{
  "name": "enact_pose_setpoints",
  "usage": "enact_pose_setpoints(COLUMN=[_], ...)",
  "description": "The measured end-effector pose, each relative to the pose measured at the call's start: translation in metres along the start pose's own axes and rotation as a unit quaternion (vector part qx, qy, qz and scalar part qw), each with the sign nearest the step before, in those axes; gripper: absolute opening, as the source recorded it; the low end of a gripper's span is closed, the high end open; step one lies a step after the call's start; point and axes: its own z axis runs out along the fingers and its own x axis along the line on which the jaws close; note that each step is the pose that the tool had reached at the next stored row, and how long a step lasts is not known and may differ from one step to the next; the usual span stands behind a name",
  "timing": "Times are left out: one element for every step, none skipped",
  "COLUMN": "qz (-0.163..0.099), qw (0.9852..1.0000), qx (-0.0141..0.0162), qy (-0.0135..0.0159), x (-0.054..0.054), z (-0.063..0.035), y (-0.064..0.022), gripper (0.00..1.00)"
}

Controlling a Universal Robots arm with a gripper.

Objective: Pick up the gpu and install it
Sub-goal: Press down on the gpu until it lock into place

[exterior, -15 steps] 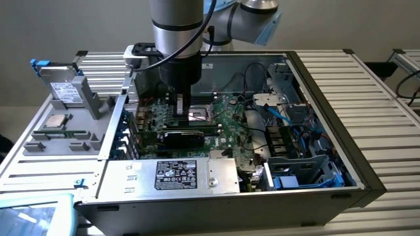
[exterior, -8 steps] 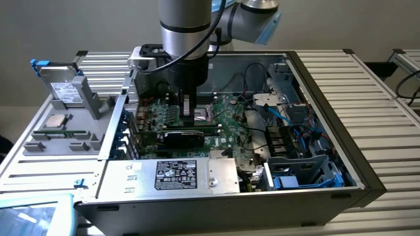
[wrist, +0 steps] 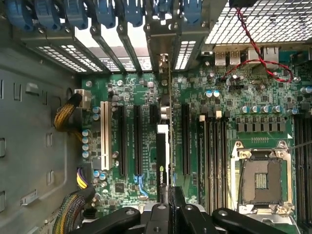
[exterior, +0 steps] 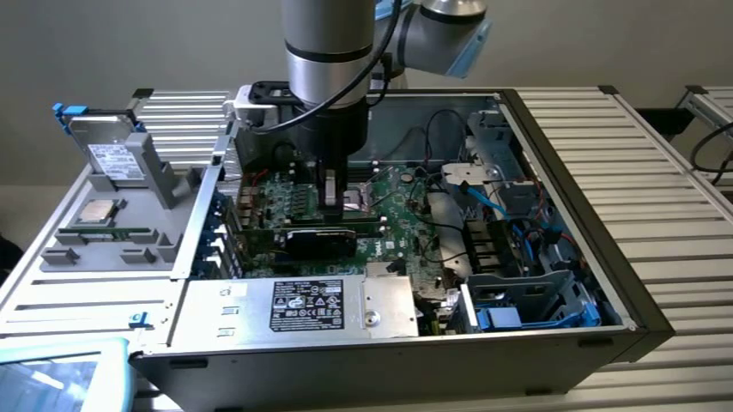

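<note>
1. Green board everywhere under me: I'm hanging over the motherboard (wrist: 146, 161) inside the open computer case (exterior: 572, 283), which lies on its side.
2. My gripper (wrist: 168, 207) is closed almost all the way, pinched on the top edge of the gpu (wrist: 165, 146). I hold the card upright and edge-on, so from my wrist it's basically a thin line running straight out from between my fingers.
3. From the exterior view the gpu (exterior: 318, 240) hangs directly below my gripper (exterior: 332, 202), black shroud showing, down at the board among the expansion slots. Can't tell if it's fully seated.
4. Black slots (wrist: 137, 141) run parallel on either side of the card, and a white slot (wrist: 104, 134) sits further out on the same side.
5. Off to the other side of my fingers is the bare CPU socket (wrist: 261, 180), with RAM slots (wrist: 214, 156) between it and the card.
6. Outside the case, well away from me, a silver hard drive (exterior: 115, 159) stands in a grey tray (exterior: 126, 232).
</note>
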Motion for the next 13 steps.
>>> enact_pose_setpoints(qz=[0.0,0.0,0.0,0.0,0.0,0.0,0.0,0.0,0.0,0.0,0.0,0.0,0.0], qw=[1.0,1.0,1.0,1.0,1.0,1.0,1.0,1.0,1.0,1.0,1.0,1.0,1.0], qx=[-0.0001,-0.0001,-0.0001,-0.0001,-0.0001,-0.0001,-0.0001,-0.0001,-0.0001,-0.0001,-0.0001,-0.0002,-0.0002], qy=[0.0001,0.0001,0.0001,0.0001,0.0001,0.0,0.0,-0.0001,-0.0001,-0.0001,-0.0001,0.0,0.0], x=[0.0,0.0,0.0,0.0,0.0,0.0,0.0,0.0,0.0,0.0,0.0,0.0,0.0], z=[0.0016,0.0034,0.0052,0.007,0.0087,0.0105,0.0121,0.0137,0.0149,0.0152,0.0152,0.0152,0.0152], y=[-0.0001,-0.0001,-0.0001,-0.0001,-0.0002,-0.0003,-0.0003,-0.0003,-0.0004,-0.0004,-0.0004,-0.0004,-0.0004], gripper=[0.14,0.14,0.14,0.14,0.14,0.14,0.14,0.14,0.14,0.14,0.14,0.14,0.14])
